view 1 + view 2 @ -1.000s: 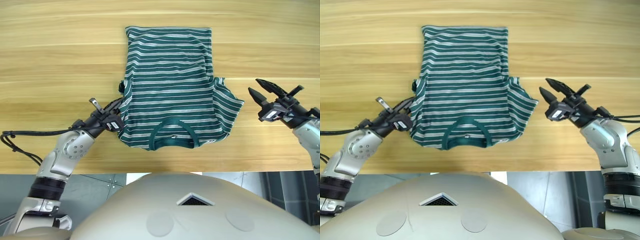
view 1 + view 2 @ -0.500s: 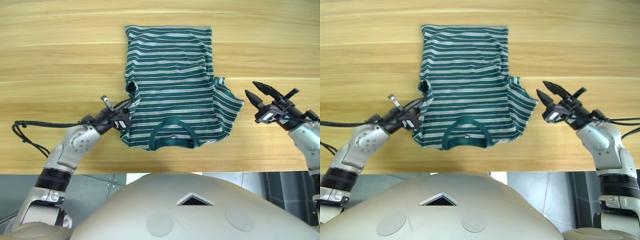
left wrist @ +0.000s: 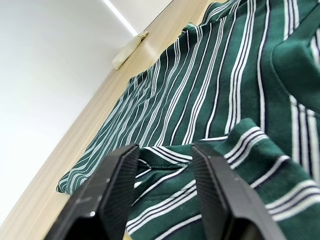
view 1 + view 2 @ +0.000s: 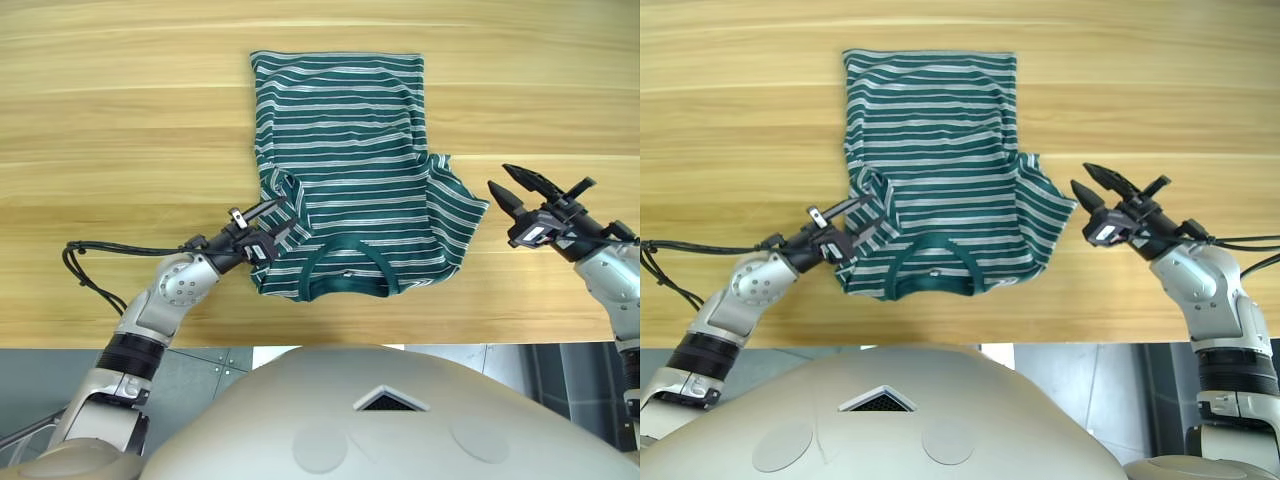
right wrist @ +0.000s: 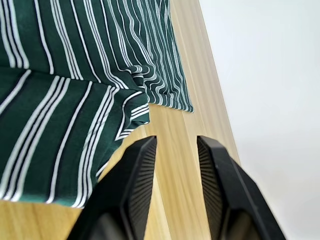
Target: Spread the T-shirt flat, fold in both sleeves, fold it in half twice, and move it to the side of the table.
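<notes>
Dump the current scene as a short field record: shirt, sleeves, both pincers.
T-shirt: green striped, lying on the wooden table, collar toward the robot
left-side sleeve: turned in over the body
right-side sleeve: sticking out, not folded
left pincer: at the turned-in sleeve
right pincer: open, holding nothing, close beside the right-side sleeve
halving folds: not yet done

The shirt (image 4: pixel 345 130) is dark green, crossed by thin white stripes that run in groups of three with a single stripe between the groups. Its neckband (image 4: pixel 345 247) is plain green. The tabletop (image 4: pixel 120 110) is pale honey wood with long straight grain. Both pairs of jaws are black. The left arm (image 4: pixel 165 295) and right arm (image 4: pixel 615 275) are silver-grey. The cable (image 4: pixel 100 250) is black and the floor (image 4: pixel 200 362) is grey.
</notes>
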Motion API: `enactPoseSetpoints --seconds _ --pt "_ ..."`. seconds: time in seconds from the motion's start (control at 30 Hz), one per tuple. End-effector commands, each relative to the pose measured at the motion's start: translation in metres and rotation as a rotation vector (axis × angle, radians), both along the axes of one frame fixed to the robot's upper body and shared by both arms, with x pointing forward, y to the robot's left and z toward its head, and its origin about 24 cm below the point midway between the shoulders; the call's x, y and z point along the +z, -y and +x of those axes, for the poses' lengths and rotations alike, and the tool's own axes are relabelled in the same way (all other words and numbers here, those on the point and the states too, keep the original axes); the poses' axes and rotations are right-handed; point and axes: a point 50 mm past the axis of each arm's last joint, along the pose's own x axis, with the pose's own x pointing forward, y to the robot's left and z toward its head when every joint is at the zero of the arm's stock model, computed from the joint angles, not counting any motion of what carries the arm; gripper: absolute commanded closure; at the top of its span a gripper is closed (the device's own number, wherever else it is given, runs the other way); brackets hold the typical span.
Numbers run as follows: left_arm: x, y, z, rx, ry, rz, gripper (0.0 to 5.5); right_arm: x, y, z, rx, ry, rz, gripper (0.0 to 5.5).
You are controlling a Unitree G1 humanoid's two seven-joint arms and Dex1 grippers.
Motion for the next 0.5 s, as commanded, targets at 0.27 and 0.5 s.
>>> enactPoseSetpoints --seconds 0.27,0.5 --pt "0.026 0.002 0.023 0.008 0.153 -0.112 3.24 -0.011 0.043 -0.054 -0.168 -0.175 -0.298 4.03" --pt "0.051 0.012 0.024 -0.015 0.216 -0.261 3.24 -0.055 0.012 -0.075 -0.095 -0.304 -0.260 4.03"
